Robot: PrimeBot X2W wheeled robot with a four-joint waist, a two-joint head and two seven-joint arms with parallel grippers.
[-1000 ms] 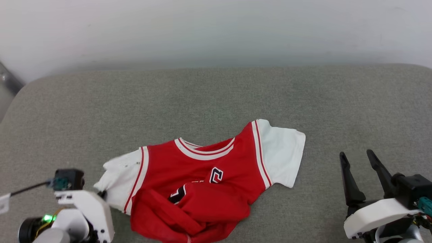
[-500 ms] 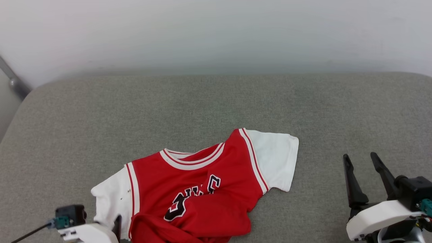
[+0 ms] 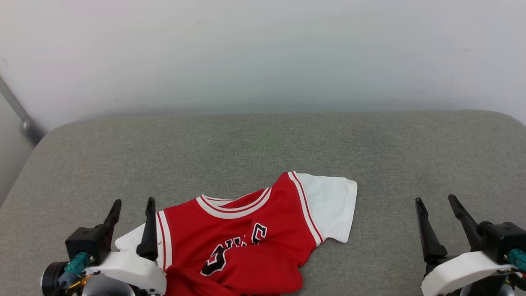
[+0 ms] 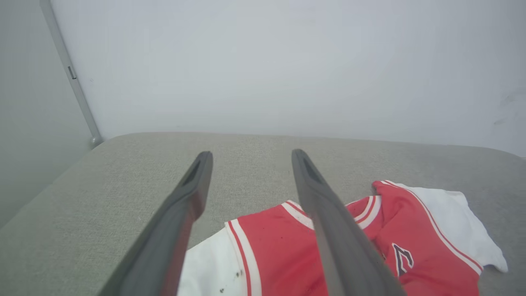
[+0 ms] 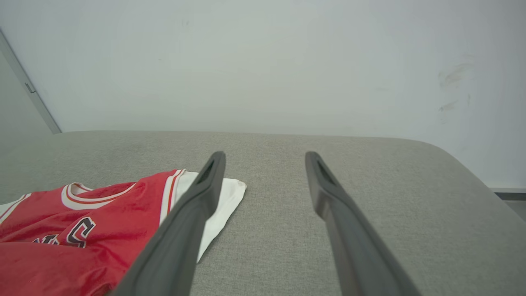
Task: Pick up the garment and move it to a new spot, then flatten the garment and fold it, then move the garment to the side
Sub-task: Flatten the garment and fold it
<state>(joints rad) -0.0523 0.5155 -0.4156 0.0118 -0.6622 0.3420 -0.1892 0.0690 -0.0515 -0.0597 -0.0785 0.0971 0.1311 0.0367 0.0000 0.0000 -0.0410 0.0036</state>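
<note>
Biggest thing here is the plain pale wall [image 3: 263,49] at the back, and in front of it the table [image 3: 263,139], topped in grey fabric with rounded corners. The garment [image 3: 246,230] is a bright red jersey with white sleeves and a white striped collar. It's lying on the near part of the table, a bit left of middle, with the collar toward the wall. The sleeve on the robot's right is spread out flat, but the bottom half is bunched up and flopped over the black-and-white chest lettering. The left hand [image 3: 134,201] is raised well above the other white sleeve, fingers wide apart with nothing between them; one finger overlaps that sleeve in the head view. The right hand [image 3: 434,199] is well off to the right over bare table, also spread wide and empty. A thin metal pole [image 3: 18,111] runs down the far left corner. The sleeve below the left hand has some tiny dark specks [image 4: 230,279].
</note>
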